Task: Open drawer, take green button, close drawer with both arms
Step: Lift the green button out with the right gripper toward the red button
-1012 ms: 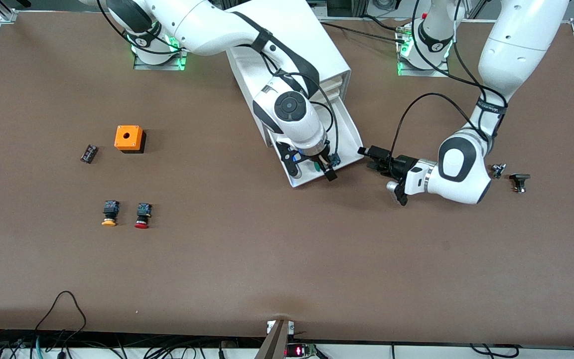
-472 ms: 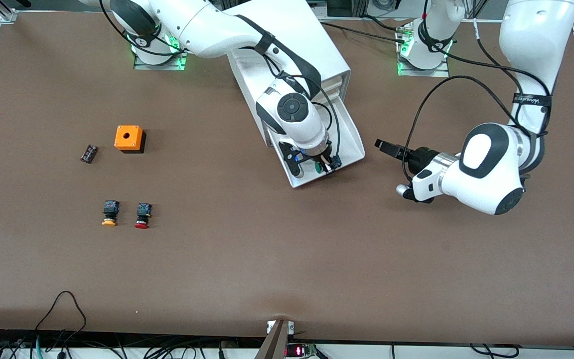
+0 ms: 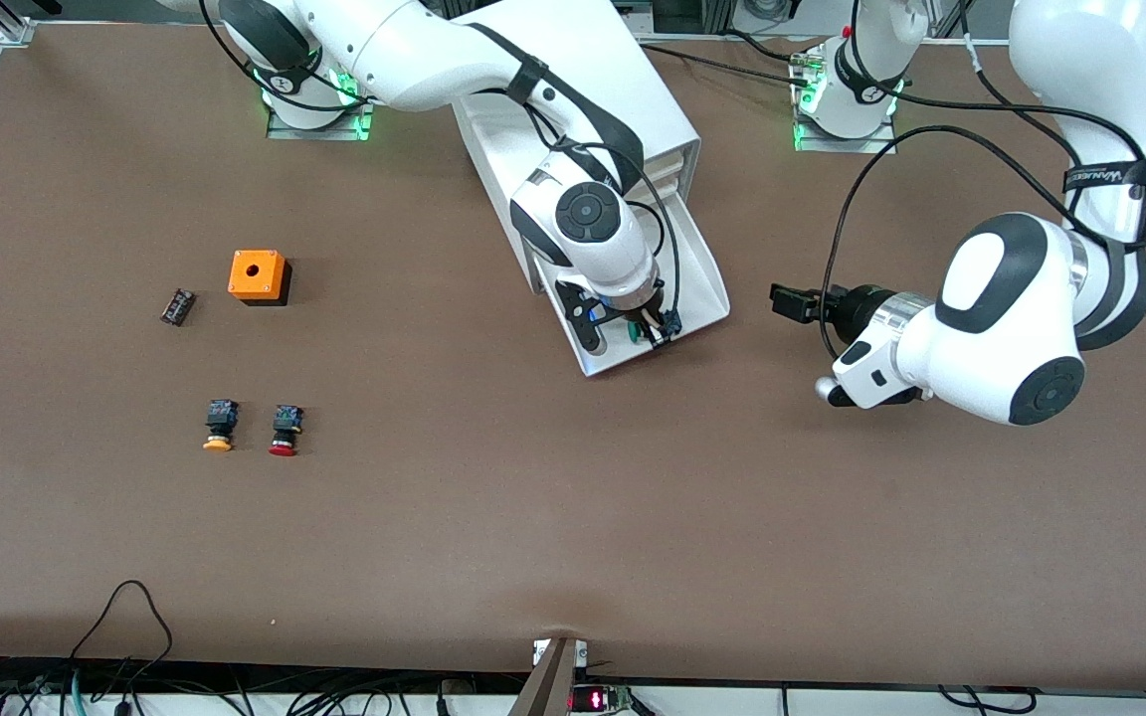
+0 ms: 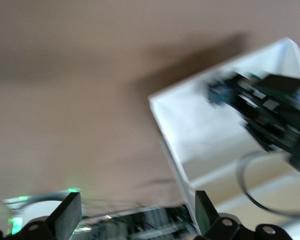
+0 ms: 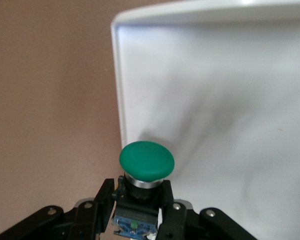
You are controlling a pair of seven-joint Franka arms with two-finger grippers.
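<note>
The drawer (image 3: 704,267) stands pulled out of the white cabinet (image 3: 593,89) and points toward the front camera. My right gripper (image 3: 649,329) is down at the drawer's front end, shut on the button (image 3: 636,334). In the right wrist view its fingers (image 5: 172,205) clamp the black body below the green cap of the button (image 5: 146,161), above the drawer's white rim (image 5: 117,75). My left gripper (image 3: 778,300) is open and holds nothing, off the drawer toward the left arm's end. The left wrist view shows its wide-apart fingers (image 4: 65,217) and the drawer (image 4: 200,135).
An orange box (image 3: 258,275) with a hole on top and a small black part (image 3: 177,306) lie toward the right arm's end. Nearer the front camera there are a yellow-capped button (image 3: 218,425) and a red-capped button (image 3: 284,430).
My right gripper has shut on the green button in the drawer. My left arm has drawn back from the drawer toward its own end of the table, its gripper still open.
</note>
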